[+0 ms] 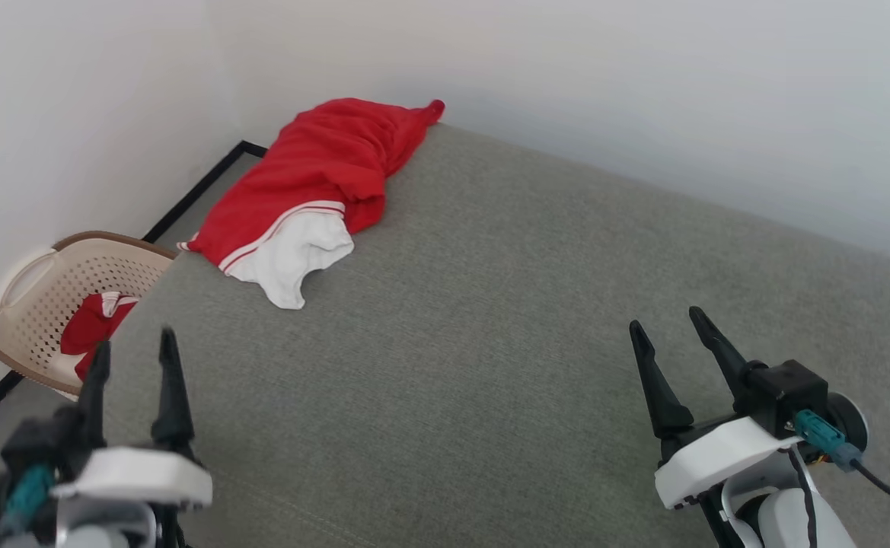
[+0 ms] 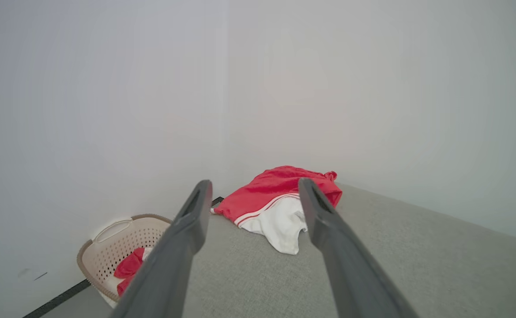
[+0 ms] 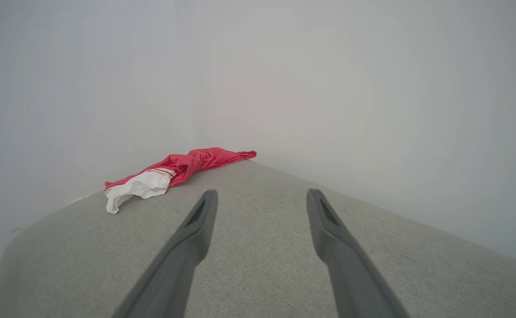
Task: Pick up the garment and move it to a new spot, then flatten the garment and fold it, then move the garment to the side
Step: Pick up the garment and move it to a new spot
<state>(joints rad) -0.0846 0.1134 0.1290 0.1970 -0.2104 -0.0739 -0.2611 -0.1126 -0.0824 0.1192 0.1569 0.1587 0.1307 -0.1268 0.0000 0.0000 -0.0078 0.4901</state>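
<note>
The garment [image 1: 315, 175] lies crumpled at the far left corner of the grey cushioned surface [image 1: 490, 320], bright red with a white sleeve end and thin stripes facing me. It also shows in the left wrist view as the garment [image 2: 269, 194] and in the right wrist view as the garment [image 3: 182, 165]. My left gripper [image 1: 134, 350] hovers open at the near left edge, well short of the cloth. Over the near right part my right gripper [image 1: 669, 323] is open too, with nothing between its fingers. Both pairs of fingers point toward the far wall.
A beige perforated basket [image 1: 41, 289] stands on the floor left of the surface and holds a small red cloth [image 1: 93, 323]. White walls close the back and left sides. A dark floor strip [image 1: 193, 190] runs along the left wall.
</note>
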